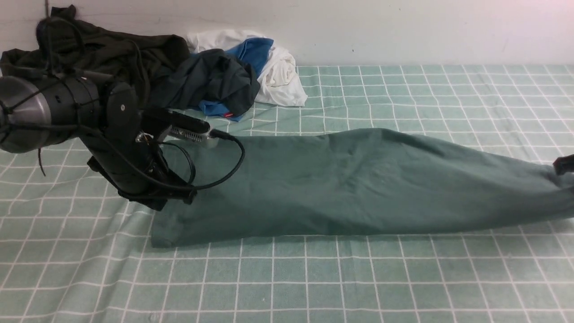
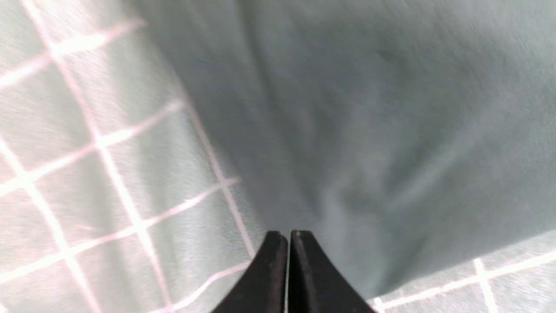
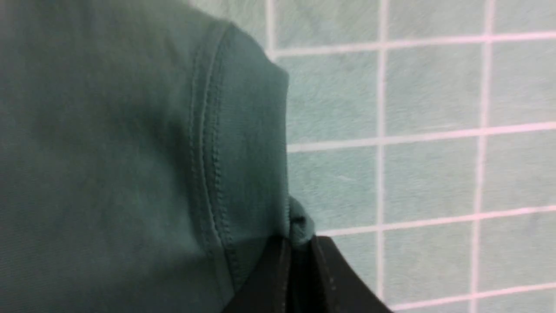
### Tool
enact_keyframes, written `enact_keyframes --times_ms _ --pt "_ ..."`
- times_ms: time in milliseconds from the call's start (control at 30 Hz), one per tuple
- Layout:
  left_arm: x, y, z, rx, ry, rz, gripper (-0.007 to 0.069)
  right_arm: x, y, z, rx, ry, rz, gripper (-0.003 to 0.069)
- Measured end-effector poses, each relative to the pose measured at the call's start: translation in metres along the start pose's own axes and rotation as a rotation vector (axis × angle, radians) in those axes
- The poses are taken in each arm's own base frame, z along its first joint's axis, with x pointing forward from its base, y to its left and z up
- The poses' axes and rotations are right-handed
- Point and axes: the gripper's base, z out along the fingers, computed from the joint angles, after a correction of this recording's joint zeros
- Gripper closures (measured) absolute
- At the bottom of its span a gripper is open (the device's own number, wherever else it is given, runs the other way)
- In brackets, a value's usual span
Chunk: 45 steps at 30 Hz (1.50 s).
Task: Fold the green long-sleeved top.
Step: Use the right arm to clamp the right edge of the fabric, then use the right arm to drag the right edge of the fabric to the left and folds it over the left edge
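Note:
The green long-sleeved top (image 1: pixel 358 179) lies as one long band across the checked cover, from centre left to the right edge of the front view. My left arm (image 1: pixel 121 134) leans down over the band's left end. In the left wrist view my left gripper (image 2: pixel 289 237) is shut, fingers pressed together with nothing between them, just above the top (image 2: pixel 369 108) near its edge. My right gripper (image 3: pixel 297 243) is shut on a bunched bit of the stitched hem of the top (image 3: pixel 108 152). In the front view only a black corner of the right gripper (image 1: pixel 565 165) shows.
A heap of clothes sits at the back left against the wall: a blackish-olive garment (image 1: pixel 112 54), a charcoal one with blue lining (image 1: pixel 215 80) and a white one (image 1: pixel 280 76). The pale green checked cover (image 1: pixel 314 278) spans the whole table.

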Motion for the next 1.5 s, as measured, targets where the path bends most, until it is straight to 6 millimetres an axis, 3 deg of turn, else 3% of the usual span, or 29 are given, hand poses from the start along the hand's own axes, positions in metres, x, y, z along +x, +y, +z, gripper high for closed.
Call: enact_keyframes --times_ms 200,333,433,500,533,600,667,700,733,867,1000,1033,1067,1200,1367,1500 --pt "0.000 0.001 -0.051 -0.019 -0.130 -0.002 0.0628 -0.004 -0.007 -0.050 0.044 -0.119 0.004 0.0633" --pt "0.005 0.001 -0.080 -0.029 -0.193 -0.003 0.0628 -0.005 0.003 -0.090 0.044 -0.220 -0.018 0.0633" --pt "0.011 0.000 -0.105 -0.038 -0.253 -0.004 0.0628 -0.008 0.037 -0.130 -0.011 -0.329 -0.093 0.0633" --pt "0.017 0.000 -0.124 -0.045 -0.297 -0.006 0.0628 -0.014 0.071 -0.156 -0.084 -0.405 -0.175 0.0633" --pt "0.018 0.000 -0.126 -0.045 -0.300 -0.006 0.0628 -0.015 0.075 -0.160 -0.096 -0.419 -0.182 0.0633" --pt "0.027 -0.001 -0.148 -0.052 -0.343 -0.007 0.0628 -0.020 0.119 -0.185 -0.207 -0.487 -0.270 0.0633" --pt "0.038 -0.002 -0.169 -0.057 -0.376 -0.008 0.0628 -0.022 0.161 -0.200 -0.310 -0.527 -0.346 0.0633" --pt "0.039 -0.003 -0.171 -0.058 -0.379 -0.008 0.0628 -0.023 0.165 -0.203 -0.319 -0.537 -0.351 0.0633" --pt "0.046 -0.003 -0.184 -0.063 -0.402 -0.008 0.0628 -0.024 0.192 -0.207 -0.376 -0.545 -0.396 0.0633" --pt "0.072 -0.004 -0.219 -0.104 -0.458 0.001 0.0628 -0.024 0.266 -0.204 -0.495 -0.539 -0.505 0.0635" --pt "0.103 -0.002 -0.250 -0.171 -0.501 -0.021 0.0628 -0.017 0.336 -0.179 -0.590 -0.477 -0.584 0.0635" --pt "0.104 -0.002 -0.252 -0.175 -0.503 -0.020 0.0628 -0.016 0.340 -0.178 -0.595 -0.473 -0.587 0.0635" --pt "0.116 -0.001 -0.262 -0.201 -0.514 -0.038 0.0628 -0.010 0.370 -0.163 -0.635 -0.440 -0.612 0.0635" --pt "0.138 0.000 -0.277 -0.247 -0.531 -0.064 0.0628 0.004 0.424 -0.139 -0.716 -0.394 -0.641 0.0635" --pt "0.146 0.000 -0.282 -0.256 -0.536 -0.072 0.0628 0.016 0.463 -0.113 -0.777 -0.346 -0.647 0.0633" --pt "0.147 -0.001 -0.273 -0.254 -0.516 -0.067 0.0628 0.015 0.468 -0.113 -0.799 -0.341 -0.657 0.0610"
